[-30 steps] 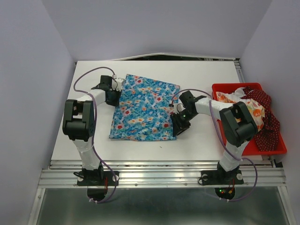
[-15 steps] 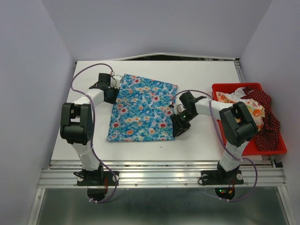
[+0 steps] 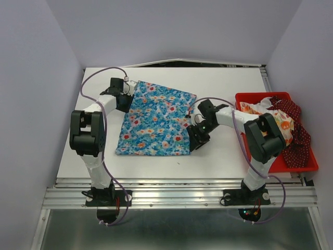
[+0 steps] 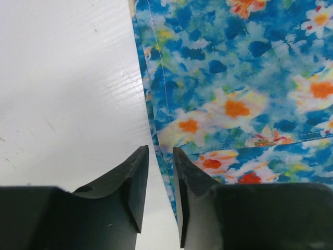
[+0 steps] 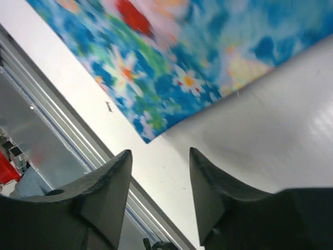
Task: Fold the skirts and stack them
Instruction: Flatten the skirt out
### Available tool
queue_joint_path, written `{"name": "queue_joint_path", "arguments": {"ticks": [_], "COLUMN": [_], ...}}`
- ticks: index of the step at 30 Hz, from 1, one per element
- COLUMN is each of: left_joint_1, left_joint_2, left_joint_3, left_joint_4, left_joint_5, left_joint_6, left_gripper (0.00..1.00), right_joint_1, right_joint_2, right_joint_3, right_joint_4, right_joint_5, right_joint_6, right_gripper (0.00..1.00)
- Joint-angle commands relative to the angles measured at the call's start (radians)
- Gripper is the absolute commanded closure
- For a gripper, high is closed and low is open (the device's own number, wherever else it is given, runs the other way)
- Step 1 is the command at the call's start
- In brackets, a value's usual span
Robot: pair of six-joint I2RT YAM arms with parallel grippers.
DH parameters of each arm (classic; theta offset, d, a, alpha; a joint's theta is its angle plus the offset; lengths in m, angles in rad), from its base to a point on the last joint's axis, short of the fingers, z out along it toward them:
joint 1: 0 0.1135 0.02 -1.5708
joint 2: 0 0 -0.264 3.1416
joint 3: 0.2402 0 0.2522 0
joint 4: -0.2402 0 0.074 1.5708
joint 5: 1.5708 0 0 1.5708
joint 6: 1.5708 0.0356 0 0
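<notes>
My left fingers [image 4: 136, 182] sit narrowly apart, empty, at the blue skirt [image 3: 155, 121]'s far-left edge. My right fingers [image 5: 106, 187] are wider, empty, by its near-right corner. Skirt flat on the table [image 3: 223, 83]. I'd pinch matching corners and fold evenly.

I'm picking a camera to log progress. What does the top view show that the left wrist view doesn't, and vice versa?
Only top: the red bin holding the cream skirt and dark red skirt, and the right hand beside the blue skirt. Only left wrist: that the left hand is slightly open and empty, and hem stitching. Both: the blue skirt flat on the table.
</notes>
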Motion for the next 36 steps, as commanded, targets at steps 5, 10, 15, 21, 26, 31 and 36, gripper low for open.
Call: {"name": "queue_joint_path", "arguments": {"ticks": [5, 10, 15, 21, 26, 31, 36], "left_joint_1": [-0.008, -0.040, -0.077, -0.210, -0.322, -0.448, -0.634], "left_joint_2": [-0.237, -0.388, -0.448, -0.498, -0.498, -0.446, -0.392], "left_joint_3": [-0.003, -0.143, -0.307, -0.428, -0.496, -0.532, -0.574], "left_joint_4": [-0.095, -0.173, -0.233, -0.311, -0.296, -0.317, -0.321], "left_joint_5": [0.043, 0.117, 0.219, 0.220, 0.170, 0.177, 0.149], "left_joint_6": [0.081, 0.164, 0.273, 0.412, 0.455, 0.489, 0.489], "left_gripper": [0.48, 0.48, 0.48, 0.50, 0.50, 0.50, 0.51], "right_joint_1": [0.012, 0.012, 0.012, 0.012, 0.012, 0.003, 0.003], "right_joint_2": [0.001, 0.208, 0.351, 0.447, 0.458, 0.460, 0.435], "right_joint_3": [0.424, 0.659, 0.766, 0.763, 0.659, 0.594, 0.576], "right_joint_4": [-0.024, 0.029, 0.092, 0.138, 0.157, 0.184, 0.169], "right_joint_5": [0.051, 0.133, 0.202, 0.245, 0.384, 0.412, 0.394], "right_joint_6": [-0.071, -0.030, -0.014, -0.039, -0.120, -0.148, -0.196], "right_gripper": [0.39, 0.45, 0.48, 0.49, 0.51, 0.52, 0.51]}}
